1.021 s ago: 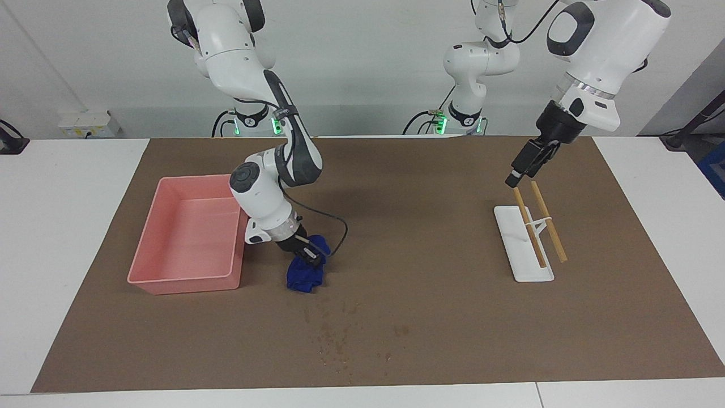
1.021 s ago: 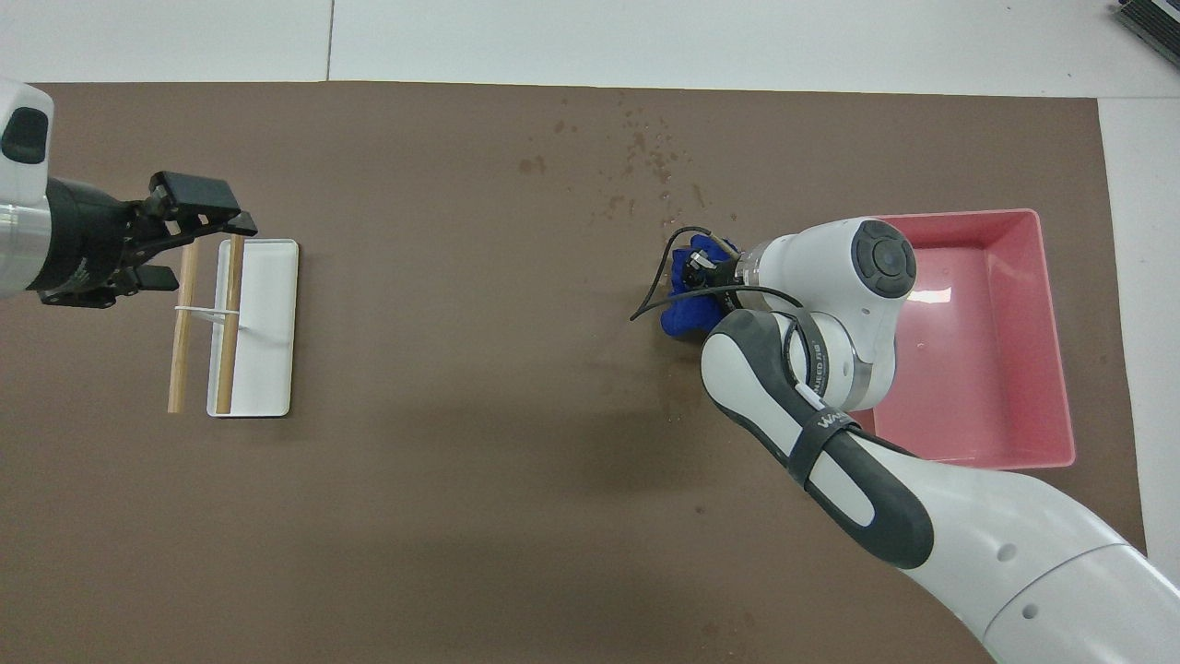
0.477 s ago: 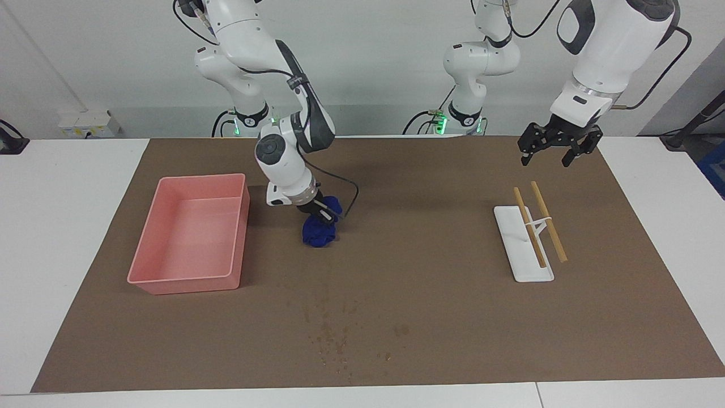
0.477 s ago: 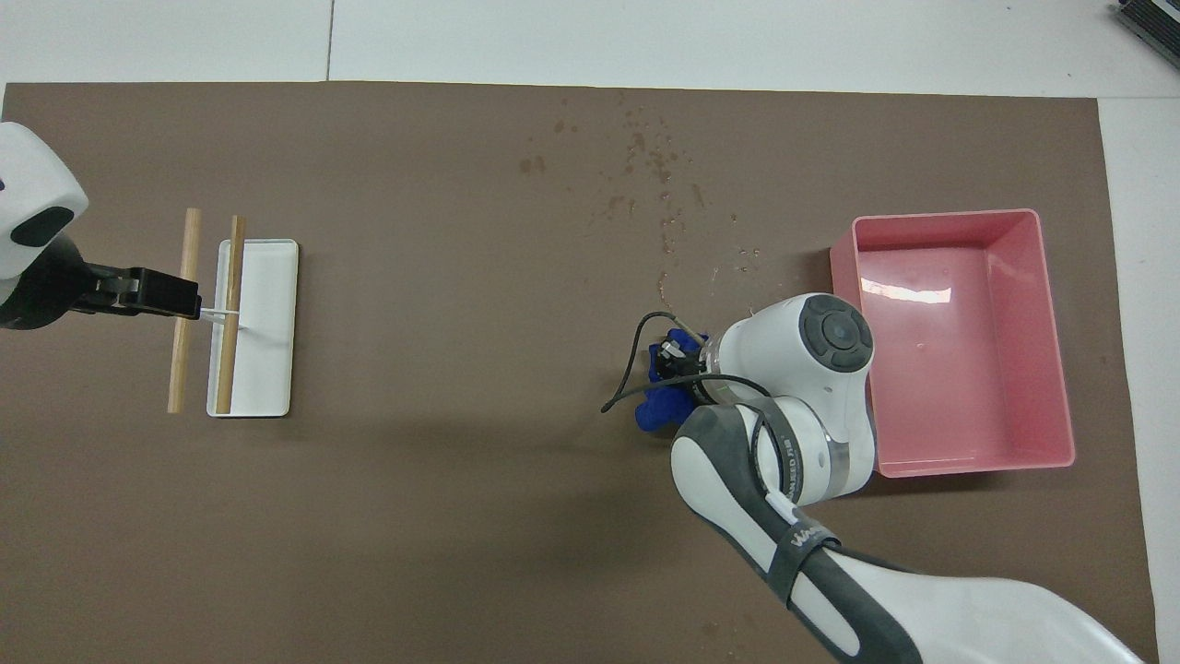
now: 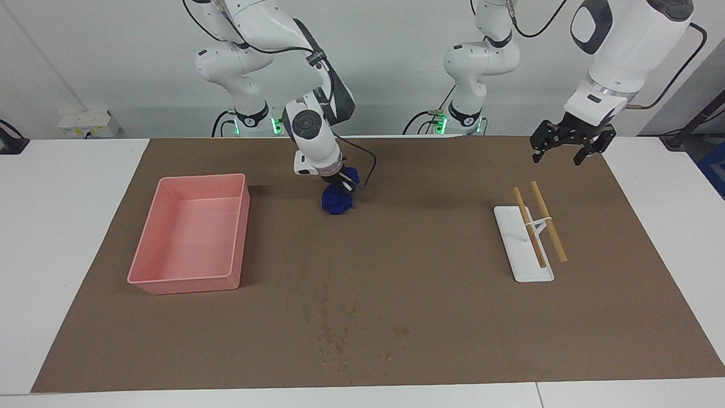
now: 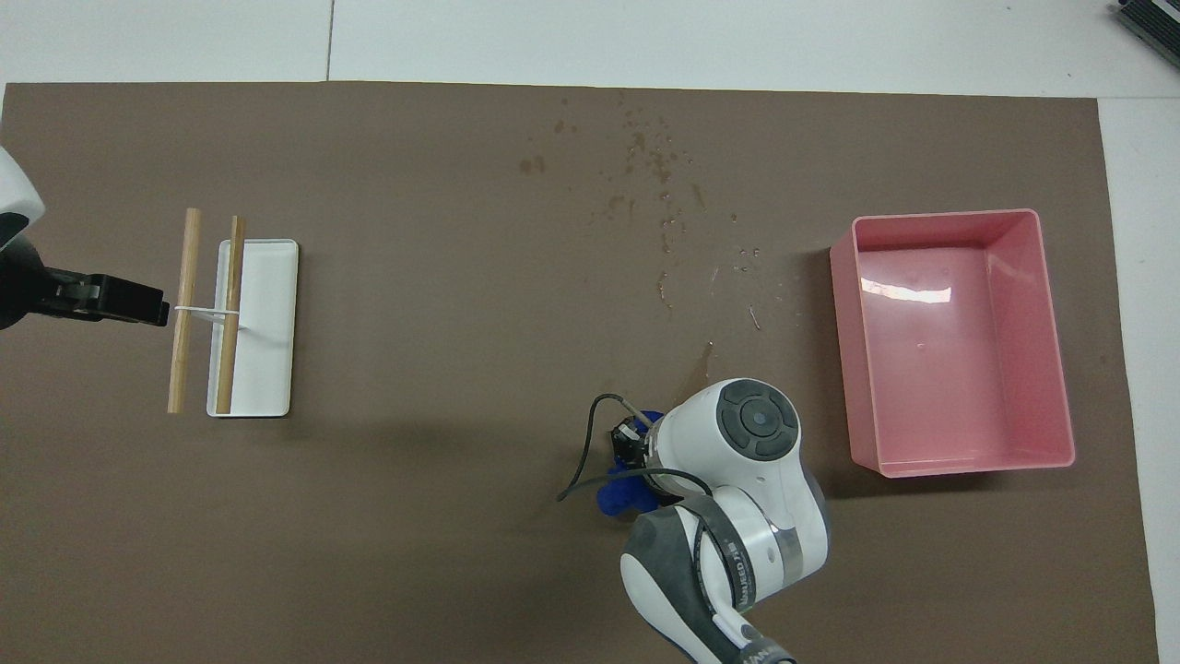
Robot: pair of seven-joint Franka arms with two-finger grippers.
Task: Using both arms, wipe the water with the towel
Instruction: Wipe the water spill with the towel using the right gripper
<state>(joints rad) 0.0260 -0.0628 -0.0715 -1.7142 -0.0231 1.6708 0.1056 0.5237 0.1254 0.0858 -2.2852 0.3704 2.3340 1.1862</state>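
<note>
The towel (image 5: 337, 203) (image 6: 618, 495) is a small deep-blue bunch held by my right gripper (image 5: 344, 185) (image 6: 632, 444), which is shut on its top. The towel's lower end reaches the brown mat near the robots' edge, beside the pink tray's near corner. Water (image 5: 335, 339) (image 6: 647, 155) shows as scattered dark spots on the mat, much farther from the robots than the towel. A thin wet streak (image 6: 705, 355) runs from the spots toward the towel. My left gripper (image 5: 568, 151) (image 6: 138, 304) hangs open in the air, over the mat beside the rack's sticks.
A pink tray (image 5: 190, 177) (image 6: 940, 218) stands at the right arm's end of the mat. A white rack (image 5: 524, 258) (image 6: 267, 369) carrying two wooden sticks sits at the left arm's end. A black cable loops beside the towel.
My right gripper has dragged the towel toward the robots, away from the water spots and past the tray's near corner. The left gripper has drawn back from the rack's sticks.
</note>
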